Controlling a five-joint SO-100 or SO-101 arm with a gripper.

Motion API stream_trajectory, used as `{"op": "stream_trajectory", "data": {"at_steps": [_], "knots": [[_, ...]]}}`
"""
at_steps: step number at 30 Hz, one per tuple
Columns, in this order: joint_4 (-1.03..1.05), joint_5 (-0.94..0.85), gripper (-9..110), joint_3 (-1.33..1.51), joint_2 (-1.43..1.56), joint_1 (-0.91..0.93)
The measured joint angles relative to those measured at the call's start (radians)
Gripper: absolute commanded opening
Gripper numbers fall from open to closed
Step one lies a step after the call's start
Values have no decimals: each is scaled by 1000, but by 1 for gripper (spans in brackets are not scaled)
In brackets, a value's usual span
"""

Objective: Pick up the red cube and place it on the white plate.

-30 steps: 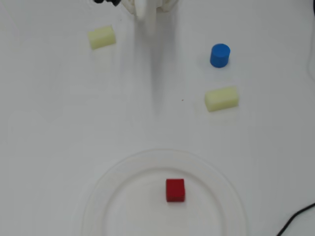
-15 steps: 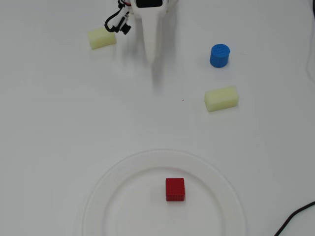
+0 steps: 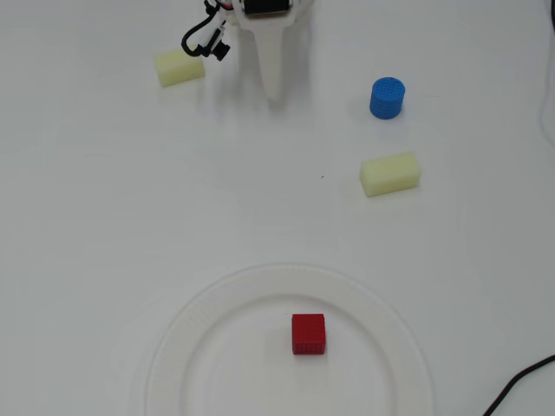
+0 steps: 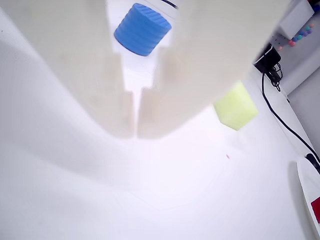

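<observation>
The red cube (image 3: 308,334) sits on the white plate (image 3: 173,347) near its centre, at the bottom of the overhead view. A sliver of the cube (image 4: 316,210) and the plate's rim (image 4: 306,180) show at the right edge of the wrist view. My gripper (image 3: 275,95) is at the top of the overhead view, far from the plate, pointing down toward the table. In the wrist view my gripper (image 4: 135,134) has its white fingers (image 4: 85,75) closed together with nothing between them.
A blue cylinder (image 3: 387,97) stands at the upper right, with a pale yellow block (image 3: 390,173) below it. Another pale yellow block (image 3: 179,67) lies at the upper left beside the arm's black cable (image 3: 201,39). A black cable (image 3: 520,386) crosses the lower right corner.
</observation>
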Motion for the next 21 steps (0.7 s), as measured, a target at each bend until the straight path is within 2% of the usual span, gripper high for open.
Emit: {"op": "stream_trajectory", "data": {"at_steps": [4, 21], "knots": [[0, 15, 10, 2, 0, 14], [0, 17, 10, 2, 0, 14]]}}
